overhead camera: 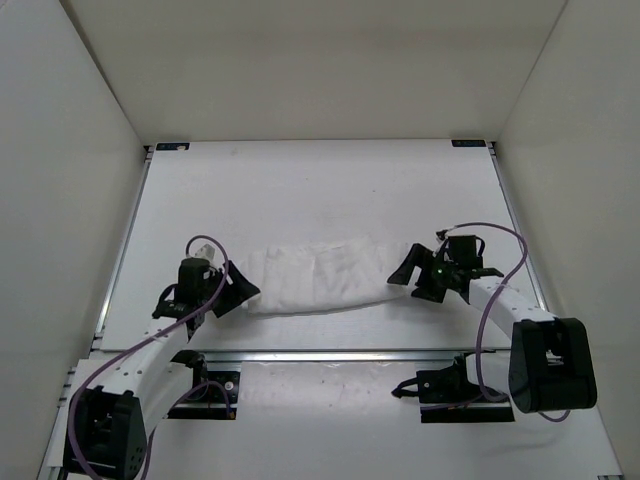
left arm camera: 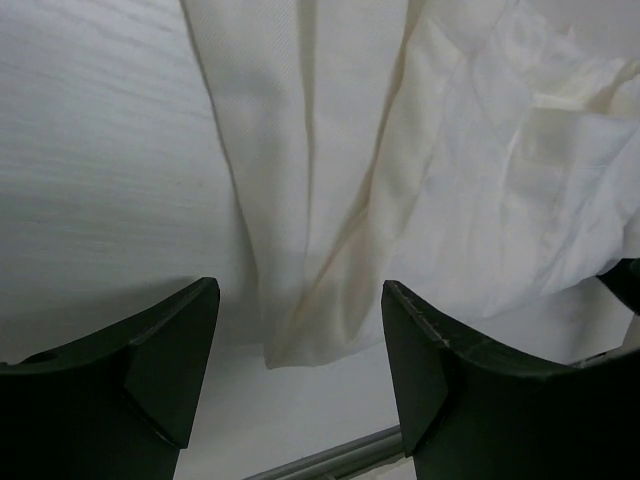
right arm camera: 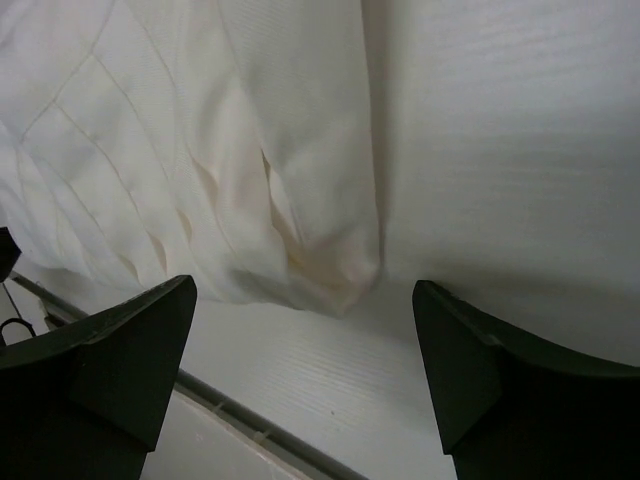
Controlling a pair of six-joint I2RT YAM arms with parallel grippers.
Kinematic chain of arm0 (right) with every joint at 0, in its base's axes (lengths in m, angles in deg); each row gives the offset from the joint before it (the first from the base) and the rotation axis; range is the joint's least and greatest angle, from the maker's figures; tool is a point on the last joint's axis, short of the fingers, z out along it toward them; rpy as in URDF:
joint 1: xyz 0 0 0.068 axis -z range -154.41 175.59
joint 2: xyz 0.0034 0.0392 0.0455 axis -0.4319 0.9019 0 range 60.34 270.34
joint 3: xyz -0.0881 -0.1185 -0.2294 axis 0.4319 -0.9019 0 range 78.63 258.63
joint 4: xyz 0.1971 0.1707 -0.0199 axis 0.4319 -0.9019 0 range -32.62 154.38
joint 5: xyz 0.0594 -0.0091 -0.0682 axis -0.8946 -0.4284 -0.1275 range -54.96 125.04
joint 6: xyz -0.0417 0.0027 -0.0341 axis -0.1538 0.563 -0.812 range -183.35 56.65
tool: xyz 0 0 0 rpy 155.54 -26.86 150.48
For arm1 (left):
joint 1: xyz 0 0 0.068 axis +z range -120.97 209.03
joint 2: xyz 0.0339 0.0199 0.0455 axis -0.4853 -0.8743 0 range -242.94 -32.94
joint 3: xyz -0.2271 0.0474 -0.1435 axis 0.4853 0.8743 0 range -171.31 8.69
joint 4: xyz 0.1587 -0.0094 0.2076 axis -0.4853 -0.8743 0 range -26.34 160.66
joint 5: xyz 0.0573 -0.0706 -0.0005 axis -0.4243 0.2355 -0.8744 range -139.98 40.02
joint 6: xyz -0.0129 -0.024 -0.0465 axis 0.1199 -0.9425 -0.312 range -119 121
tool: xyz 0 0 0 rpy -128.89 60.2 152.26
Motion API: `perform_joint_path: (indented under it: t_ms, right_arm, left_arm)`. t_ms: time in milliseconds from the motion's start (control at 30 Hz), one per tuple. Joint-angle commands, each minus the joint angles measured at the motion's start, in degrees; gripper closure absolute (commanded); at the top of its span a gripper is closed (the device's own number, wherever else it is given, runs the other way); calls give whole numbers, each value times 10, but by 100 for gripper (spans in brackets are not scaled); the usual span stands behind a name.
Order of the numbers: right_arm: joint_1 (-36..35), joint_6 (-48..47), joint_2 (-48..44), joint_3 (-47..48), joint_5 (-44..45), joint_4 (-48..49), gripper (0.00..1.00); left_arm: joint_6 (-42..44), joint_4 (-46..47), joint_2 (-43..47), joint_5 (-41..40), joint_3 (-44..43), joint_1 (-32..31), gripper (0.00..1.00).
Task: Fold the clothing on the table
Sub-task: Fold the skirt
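Your left gripper (overhead camera: 238,290) and right gripper (overhead camera: 406,268) gape empty at either end of the clothing (overhead camera: 318,276), bunched on the table (overhead camera: 300,190); pinch shallow and you may lift one layer only.

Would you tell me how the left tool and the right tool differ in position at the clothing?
The left tool sits at the left end of the clothing, pointing right; the right tool sits at its right end, pointing left. The left tool is nearer the front rail of the table; the right tool is farther back. Both are open, gripping nothing.
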Motion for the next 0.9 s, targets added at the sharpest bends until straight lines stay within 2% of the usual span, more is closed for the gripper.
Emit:
perform_joint_path:
  t_ms: [0, 33, 67, 133, 233, 267, 300, 333, 367, 400, 433, 500, 567, 633, 733, 767, 867]
  right_arm:
    - [-8, 22, 30, -10, -29, 81, 19]
    - [-8, 30, 40, -11, -30, 90, 24]
    - [-11, 29, 49, -12, -35, 94, 38]
    - [-24, 34, 57, -16, -41, 103, 50]
    - [-20, 34, 63, -13, -52, 99, 56]
    - [-19, 36, 66, -16, -56, 100, 65]
    - [-18, 33, 61, -19, -62, 103, 68]
    - [-17, 36, 62, -20, -65, 104, 78]
    - [-13, 32, 60, -22, -71, 102, 87]
    - [-8, 29, 58, -20, -76, 99, 100]
    - [0, 26, 57, -18, -80, 93, 100]
    - [26, -1, 55, 1, -78, 60, 100]
    - [40, -29, 51, 26, -70, 20, 100]
    - [85, -64, 47, 60, -71, -27, 100]
    - [108, -98, 45, 107, -54, -78, 100]
    - [106, -127, 50, 145, -36, -127, 100]
    - [88, -165, 67, 213, -5, -184, 100]
  left_arm:
    - [1, -4, 12, -14, 15, -21, 23]
    - [-4, -1, 8, -24, 19, -23, 23]
    - [-5, 0, 8, -27, 21, -30, 24]
    - [-7, 3, -1, -26, 26, -39, 23]
    - [-12, 12, -16, -16, 26, -57, 22]
    - [-13, 21, -23, -18, 29, -58, 22]
    - [-23, 23, -31, -25, 29, -69, 22]
    - [-25, 35, -37, -24, 34, -74, 24]
    - [-28, 51, -48, -18, 29, -78, 33]
    - [-28, 52, -57, -18, 26, -82, 47]
    - [-30, 67, -67, -20, 22, -91, 66]
    - [-42, 93, -86, -19, 13, -102, 85]
    - [-47, 122, -124, -13, -7, -117, 99]
    - [-54, 148, -160, -15, -27, -134, 100]
    - [-71, 221, -236, -17, -62, -163, 100]
    - [-79, 255, -266, -18, -77, -174, 100]
    - [-83, 288, -328, -25, -111, -201, 100]
